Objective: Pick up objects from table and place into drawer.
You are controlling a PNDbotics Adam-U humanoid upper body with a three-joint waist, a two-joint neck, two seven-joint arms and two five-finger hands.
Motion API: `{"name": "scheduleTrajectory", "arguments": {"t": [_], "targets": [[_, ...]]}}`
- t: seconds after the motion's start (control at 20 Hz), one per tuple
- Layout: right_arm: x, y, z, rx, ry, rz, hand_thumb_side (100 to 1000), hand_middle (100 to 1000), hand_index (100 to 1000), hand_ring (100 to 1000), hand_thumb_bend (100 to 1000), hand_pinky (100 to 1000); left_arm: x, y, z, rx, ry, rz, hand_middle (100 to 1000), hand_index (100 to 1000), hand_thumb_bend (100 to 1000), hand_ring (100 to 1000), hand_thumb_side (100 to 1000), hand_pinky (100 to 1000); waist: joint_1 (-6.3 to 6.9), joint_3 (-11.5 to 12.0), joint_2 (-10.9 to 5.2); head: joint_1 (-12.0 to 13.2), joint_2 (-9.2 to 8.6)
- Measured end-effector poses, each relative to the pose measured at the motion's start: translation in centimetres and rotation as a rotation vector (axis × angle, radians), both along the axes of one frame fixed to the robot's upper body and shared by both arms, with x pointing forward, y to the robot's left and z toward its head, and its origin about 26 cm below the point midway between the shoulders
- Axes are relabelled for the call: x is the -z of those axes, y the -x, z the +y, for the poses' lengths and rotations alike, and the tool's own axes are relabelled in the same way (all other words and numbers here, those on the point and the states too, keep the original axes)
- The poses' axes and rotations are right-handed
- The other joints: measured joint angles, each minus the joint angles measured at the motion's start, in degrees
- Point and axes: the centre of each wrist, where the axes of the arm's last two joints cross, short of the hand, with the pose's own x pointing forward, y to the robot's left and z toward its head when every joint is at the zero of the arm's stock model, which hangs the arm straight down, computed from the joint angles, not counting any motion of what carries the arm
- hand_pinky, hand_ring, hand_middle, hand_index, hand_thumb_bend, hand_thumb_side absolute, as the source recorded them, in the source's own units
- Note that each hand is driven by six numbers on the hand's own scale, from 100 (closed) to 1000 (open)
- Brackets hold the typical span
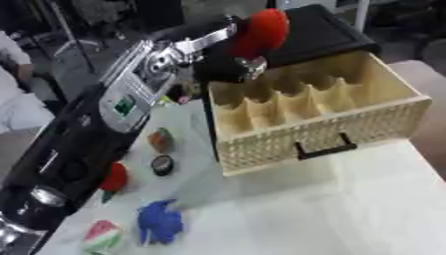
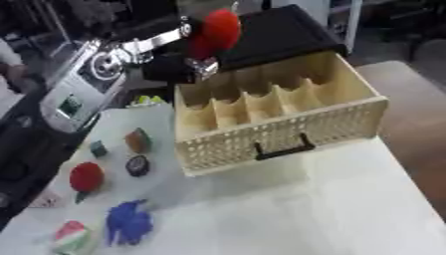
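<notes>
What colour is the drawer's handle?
Black, against the pale perforated front of the drawer; the handle shows best in the left eye view.

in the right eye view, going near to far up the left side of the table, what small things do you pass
Red, white and green piece → blue object → red round object → dark round disc → small teal cube → orange-brown object.

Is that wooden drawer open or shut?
Open: the drawer is pulled out toward the camera, its divided compartments showing from above.
</notes>
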Motion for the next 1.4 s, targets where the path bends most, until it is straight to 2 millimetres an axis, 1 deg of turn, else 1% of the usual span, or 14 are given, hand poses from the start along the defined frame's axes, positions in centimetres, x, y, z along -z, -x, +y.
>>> {"name": "scheduleTrajectory", "arguments": {"t": [0.05, 0.15, 0.35, 0.5, 0.6, 0.8, 1.0, 1.2, 1.25, 1.4], "targets": [[0.00, 0.00, 0.00, 0.000, 0.000, 0.000, 687, 397, 733, 400, 301, 237, 0.06, -0.04, 0.00, -0.002, -0.006, -0.009, 760, 998, 100, 723, 775, 389, 0.02, -0.01, 0.01, 0.00, -0.03], [0.00, 0.00, 0.00, -0.001, 0.000, 0.001, 686, 397, 734, 400, 300, 237, 0.15, -0.07, 0.02, -0.006, -0.016, -0.033, 773, 1000, 100, 740, 762, 407, 0.02, -0.02, 0.03, 0.00, -0.21], [-0.01, 0.00, 0.00, -0.005, -0.003, 0.004, 686, 397, 734, 399, 301, 235, 0.57, -0.34, 0.20, -0.025, -0.039, -0.086, 801, 1000, 100, 771, 780, 445, 0.18, -0.29, 0.09, -0.01, -0.25], [-0.01, 0.00, 0.00, -0.006, -0.003, 0.004, 687, 396, 733, 399, 301, 234, 0.68, -0.46, 0.26, -0.036, -0.053, -0.125, 847, 1000, 262, 818, 873, 517, 0.19, -0.29, 0.14, -0.05, -0.25], [-0.01, 0.00, 0.00, -0.006, -0.003, 0.005, 686, 397, 735, 399, 301, 234, 0.68, -0.47, 0.27, -0.041, -0.062, -0.152, 862, 1000, 325, 836, 896, 541, 0.19, -0.30, 0.17, -0.11, -0.25], [-0.01, 0.00, 0.00, -0.008, -0.002, 0.005, 686, 396, 735, 399, 300, 234, 0.68, -0.57, 0.39, -0.061, -0.075, -0.203, 879, 1000, 380, 852, 927, 566, 0.19, -0.72, 0.17, -0.17, -0.25], [-0.01, 0.00, 0.00, -0.009, -0.002, 0.005, 685, 395, 735, 400, 298, 234, 0.82, -0.76, 0.51, -0.078, -0.078, -0.229, 866, 1000, 348, 846, 907, 555, 0.19, -0.73, 0.18, -0.18, -0.25], [-0.01, 0.00, 0.00, -0.009, -0.003, 0.005, 685, 396, 736, 401, 298, 235, 0.83, -0.78, 0.60, -0.081, -0.064, -0.237, 857, 1000, 292, 835, 901, 535, 0.19, -0.60, 0.18, -0.20, -0.25], [-0.01, 0.00, 0.00, -0.009, -0.003, 0.005, 685, 396, 736, 401, 297, 235, 0.80, -0.76, 0.60, -0.082, -0.059, -0.237, 852, 1000, 266, 832, 903, 528, 0.19, -0.53, 0.18, -0.20, -0.24], [-0.01, 0.00, -0.02, -0.008, -0.003, 0.004, 685, 397, 736, 403, 297, 238, 0.43, -0.34, 0.55, -0.071, -0.020, -0.238, 826, 1000, 142, 812, 922, 499, 0.17, -0.17, 0.17, -0.23, -0.16]]}}
